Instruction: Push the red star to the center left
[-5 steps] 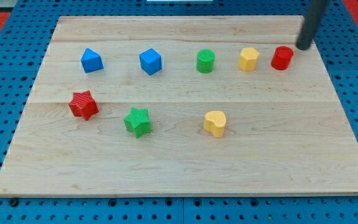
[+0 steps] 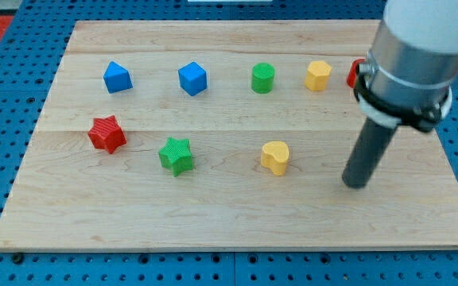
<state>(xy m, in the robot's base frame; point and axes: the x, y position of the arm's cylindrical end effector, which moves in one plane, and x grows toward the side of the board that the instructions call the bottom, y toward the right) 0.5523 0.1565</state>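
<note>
The red star [image 2: 106,133] lies at the centre left of the wooden board [image 2: 213,214]. My tip [image 2: 356,185] rests on the board at the right, far from the star, a little to the right of the yellow heart [image 2: 275,156]. The green star [image 2: 176,155] lies just right of the red star.
Along the view's top lie a blue block [image 2: 118,77], a blue cube [image 2: 192,79], a green cylinder [image 2: 263,78], a yellow hexagon block [image 2: 318,75] and a red block [image 2: 355,73] partly hidden behind the arm's grey body [image 2: 412,56].
My tip has moved from the top right, beside the red block, down toward the view's bottom to the right of the yellow heart. The arm's body now shows. No block moved.
</note>
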